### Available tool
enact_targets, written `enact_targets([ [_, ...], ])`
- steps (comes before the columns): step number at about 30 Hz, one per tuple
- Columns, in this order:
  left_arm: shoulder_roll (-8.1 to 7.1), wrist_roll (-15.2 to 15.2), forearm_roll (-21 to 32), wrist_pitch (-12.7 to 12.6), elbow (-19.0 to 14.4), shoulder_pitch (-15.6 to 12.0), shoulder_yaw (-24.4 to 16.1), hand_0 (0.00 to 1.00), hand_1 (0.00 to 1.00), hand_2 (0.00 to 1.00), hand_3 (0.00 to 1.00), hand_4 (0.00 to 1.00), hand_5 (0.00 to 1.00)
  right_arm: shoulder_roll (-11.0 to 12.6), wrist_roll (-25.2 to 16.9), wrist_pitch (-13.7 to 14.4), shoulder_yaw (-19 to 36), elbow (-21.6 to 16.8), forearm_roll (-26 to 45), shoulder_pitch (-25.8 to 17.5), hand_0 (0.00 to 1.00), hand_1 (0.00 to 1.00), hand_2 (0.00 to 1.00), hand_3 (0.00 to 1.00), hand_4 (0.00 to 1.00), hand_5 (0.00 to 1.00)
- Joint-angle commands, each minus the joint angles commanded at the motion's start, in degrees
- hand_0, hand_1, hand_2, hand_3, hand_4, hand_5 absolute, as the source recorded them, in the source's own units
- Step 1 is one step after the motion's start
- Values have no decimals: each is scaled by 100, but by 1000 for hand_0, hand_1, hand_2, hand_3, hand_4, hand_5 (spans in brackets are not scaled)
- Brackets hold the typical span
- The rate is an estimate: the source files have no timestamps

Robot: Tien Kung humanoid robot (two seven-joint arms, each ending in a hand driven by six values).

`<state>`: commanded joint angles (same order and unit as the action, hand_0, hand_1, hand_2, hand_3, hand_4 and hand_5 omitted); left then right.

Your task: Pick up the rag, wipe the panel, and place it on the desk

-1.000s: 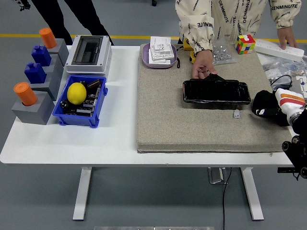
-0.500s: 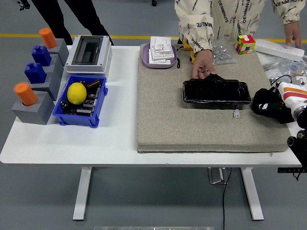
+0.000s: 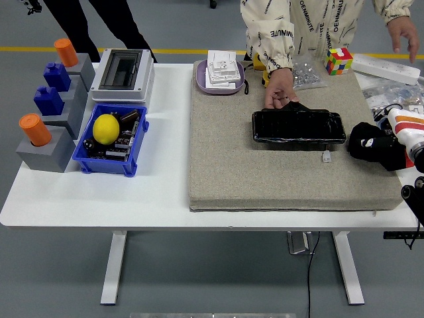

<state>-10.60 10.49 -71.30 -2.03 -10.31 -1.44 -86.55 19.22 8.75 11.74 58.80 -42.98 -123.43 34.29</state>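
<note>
Panel (image 3: 299, 126) flat, long axis left-right | person's hand (image 3: 281, 89) at far edge

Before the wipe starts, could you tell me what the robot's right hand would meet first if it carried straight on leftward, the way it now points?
Probably the black panel: the right hand points left across the mat toward the panel's right end. Height is hard to judge.

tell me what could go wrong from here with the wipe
The person's hand rests on the far edge of the black panel, so a sweep by the right hand could hit it. The small white connector just in front of the panel could get dragged off the mat. The black rag is hard to tell apart from the black hand, so grip may be loose.
</note>
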Motion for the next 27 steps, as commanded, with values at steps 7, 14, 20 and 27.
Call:
enact_targets([
  [7, -1, -2, -11, 1, 0, -3, -2, 642, 693, 736, 564, 598, 472, 34, 4, -1, 33, -29, -34, 11, 594, 581, 679, 702, 998, 555],
  [14, 14, -8, 8, 7, 0, 2, 13, 642, 693, 736, 564, 598, 472, 30, 12, -23, 29, -23, -46, 3, 595, 582, 680, 702, 998, 554],
  [20, 12, 0, -11, 1, 0, 5, -15, 642, 693, 736, 564, 598, 471, 30, 8, -21, 41, -32, -36, 8, 594, 583, 680, 702, 998, 551],
  [27, 20, 2, -10, 0, 0, 7, -25, 644, 693, 737, 564, 598, 471, 30, 11, -26, 34, -34, -27, -2, 595, 582, 679, 702, 998, 548],
])
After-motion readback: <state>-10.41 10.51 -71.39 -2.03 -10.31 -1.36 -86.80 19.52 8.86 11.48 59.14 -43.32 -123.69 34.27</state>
